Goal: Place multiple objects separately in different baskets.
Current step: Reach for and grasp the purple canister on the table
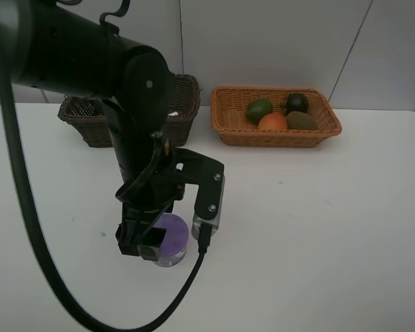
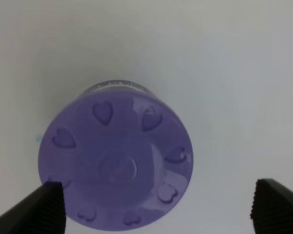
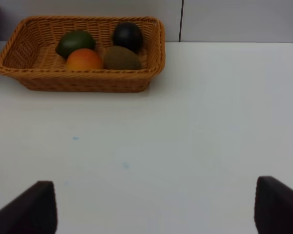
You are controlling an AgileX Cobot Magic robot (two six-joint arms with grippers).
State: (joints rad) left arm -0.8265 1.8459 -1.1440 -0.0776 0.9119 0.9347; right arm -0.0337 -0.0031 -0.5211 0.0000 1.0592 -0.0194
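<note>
The smooth white tabletop (image 1: 318, 228) lay bare rightward beneath grey wall panels (image 1: 277, 41); the left gripper (image 2: 154, 207) gaped wide over the purple-lidded jar (image 2: 116, 163), holding nothing; the right gripper (image 3: 154, 207) stood wide, empty

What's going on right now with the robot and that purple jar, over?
Left gripper open, jaws either side of the purple jar, not closed. Right gripper open, empty. Four fruits in the orange basket. Nothing blocking.

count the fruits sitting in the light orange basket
4, all in the light orange basket: the green lime at its left, the peach in front, the dark mangosteen at the back, the kiwi at the right. None looks hidden.
</note>
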